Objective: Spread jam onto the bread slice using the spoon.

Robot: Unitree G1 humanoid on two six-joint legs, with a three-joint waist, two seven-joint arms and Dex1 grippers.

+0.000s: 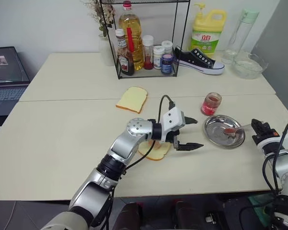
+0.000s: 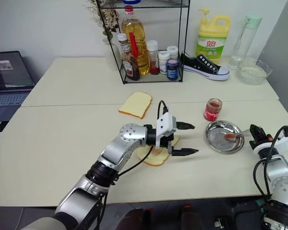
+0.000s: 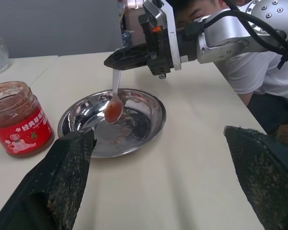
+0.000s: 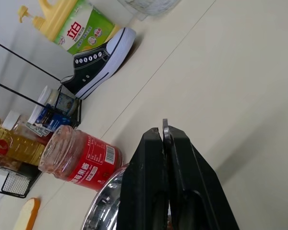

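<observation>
The spoon (image 3: 114, 98) is clamped by its handle in the right gripper (image 1: 257, 127), with its red-smeared bowl hanging over the steel dish (image 1: 216, 123). The jaws are pressed tight on the thin handle. The left gripper (image 1: 188, 133) is spread wide and grasps nothing; the bread slice (image 1: 156, 152) lies on the surface directly beneath and behind it, partly covered by its wrist. The jam (image 1: 211, 104) jar stands just beyond the left gripper's fingertips, beside the dish.

Several risks are judged from this layout. The jam on the spoon is a small, glossy load, and a tilt during the carry from the dish to the slice could let it drip onto the surface. The thin handle could twist in the tight pinch once the bowl is pressed against bread. The left gripper sits over the slice, so the spoon's path may be blocked, or the two grippers may collide. The slice could also be dragged if it is left unsteadied, and the jar could be knocked by the open fingers.
</observation>
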